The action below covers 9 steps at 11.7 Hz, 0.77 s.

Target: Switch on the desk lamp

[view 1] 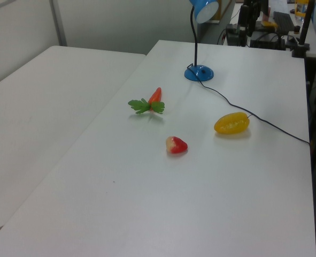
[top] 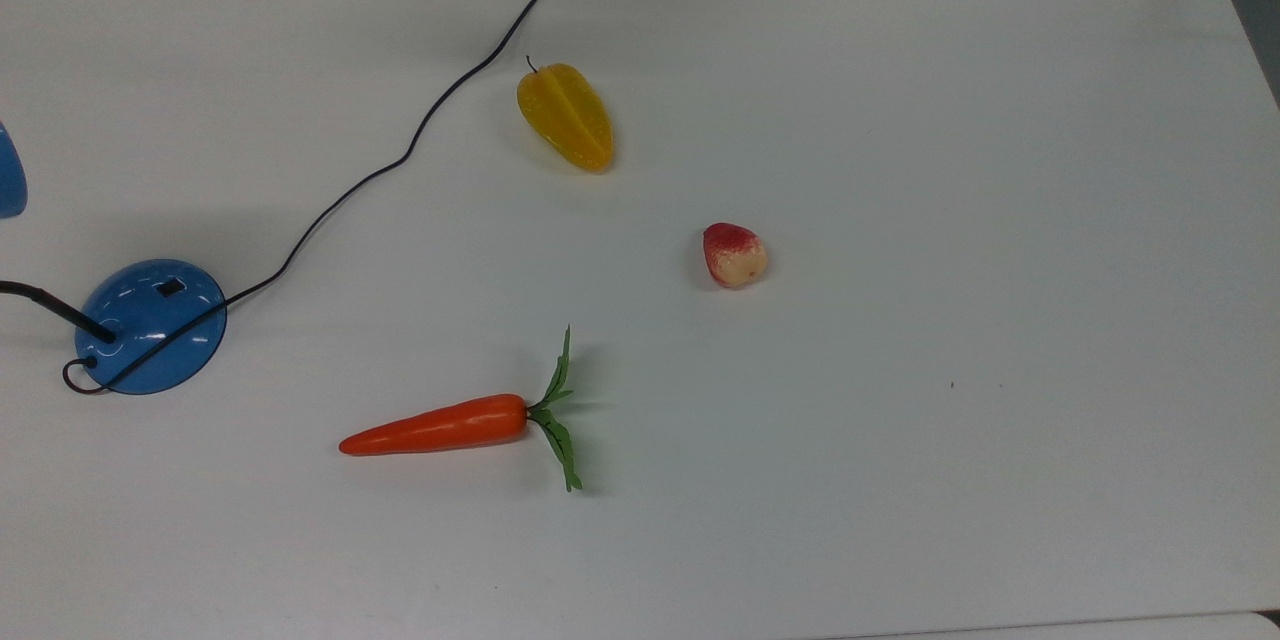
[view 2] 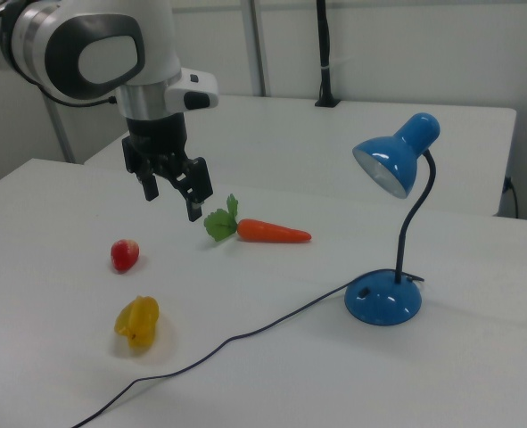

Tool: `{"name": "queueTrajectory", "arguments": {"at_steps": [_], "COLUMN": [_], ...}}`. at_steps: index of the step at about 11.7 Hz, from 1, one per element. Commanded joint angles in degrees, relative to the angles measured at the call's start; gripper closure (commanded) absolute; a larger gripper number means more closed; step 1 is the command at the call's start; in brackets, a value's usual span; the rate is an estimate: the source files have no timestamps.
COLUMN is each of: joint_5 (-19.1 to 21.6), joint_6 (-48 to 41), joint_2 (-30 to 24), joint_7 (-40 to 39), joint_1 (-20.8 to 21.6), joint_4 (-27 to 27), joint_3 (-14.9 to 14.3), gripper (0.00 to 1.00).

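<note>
The desk lamp stands on the white table, its glossy blue dome base [top: 150, 325] at the top view's left, with a small black switch [top: 171, 287] on top. In the right view I see its base [view 2: 382, 299], thin black neck [view 2: 416, 227] and blue shade [view 2: 395, 160] at the right. In the left view the base [view 1: 199, 73] sits at the far end. My gripper [view 2: 172, 200] hangs open above the table in the right view, well left of the lamp and just left of the carrot's leaves, holding nothing.
The lamp's black cord [top: 400, 155] snakes across the table to the far edge. An orange carrot [top: 440, 427], a yellow star fruit [top: 566, 116] and a small red-and-cream fruit [top: 735, 255] lie mid-table. A second white table [view 1: 35, 107] adjoins at the left view's left.
</note>
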Motion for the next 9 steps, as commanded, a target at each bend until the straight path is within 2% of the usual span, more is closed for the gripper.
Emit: {"name": "queueTrajectory", "arguments": {"at_steps": [1,9], "joint_5": [-0.07,-0.07], "joint_6": [-1.98,-1.98], "joint_2": [0.02,-0.07], "joint_7": [-3.77,-3.01], "joint_1": [1.06,1.06], "joint_4": [0.86,0.86], "joint_3": [-1.93,-1.94], "gripper": [0.00,0.00]}}
